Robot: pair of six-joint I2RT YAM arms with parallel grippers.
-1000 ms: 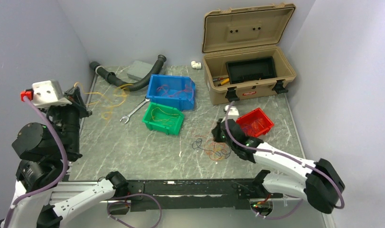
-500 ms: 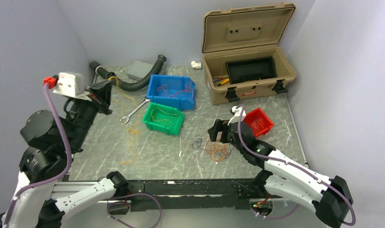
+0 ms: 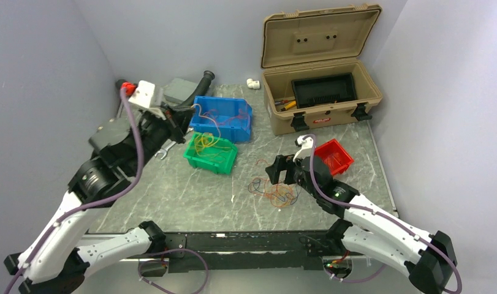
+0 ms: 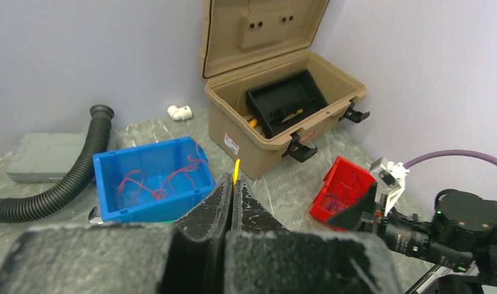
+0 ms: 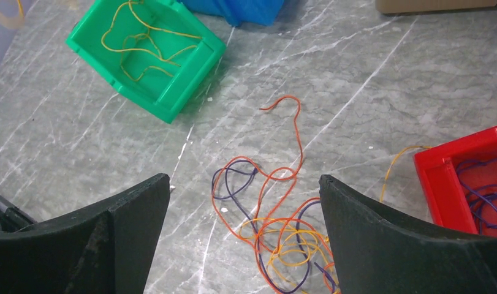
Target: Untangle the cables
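Observation:
A tangle of orange, yellow and purple cables [image 3: 275,191] lies on the marble table in front of the red bin [image 3: 341,160]. My right gripper [image 3: 281,171] hangs just above it, open, and in the right wrist view the tangle [image 5: 282,236] sits between and below the wide-apart fingers [image 5: 135,220]. My left gripper [image 3: 183,116] is shut on a thin yellow cable [image 4: 236,166] that pokes out past its fingertips. That cable trails down into the green bin [image 3: 224,164], where yellow loops [image 3: 203,142] rest.
The blue bin [image 3: 241,128] holds red wires, and the red bin [image 5: 432,184] holds purple ones. An open tan toolbox [image 3: 319,92] stands at the back right. A black corrugated hose [image 3: 200,90], a grey block [image 3: 177,87], a white elbow [image 3: 253,83] and a wrench [image 3: 162,153] lie at the back left.
My left arm swung from the left wall rightward to above the green bin, carrying the yellow cable. My right gripper opened and backed off above the tangle.

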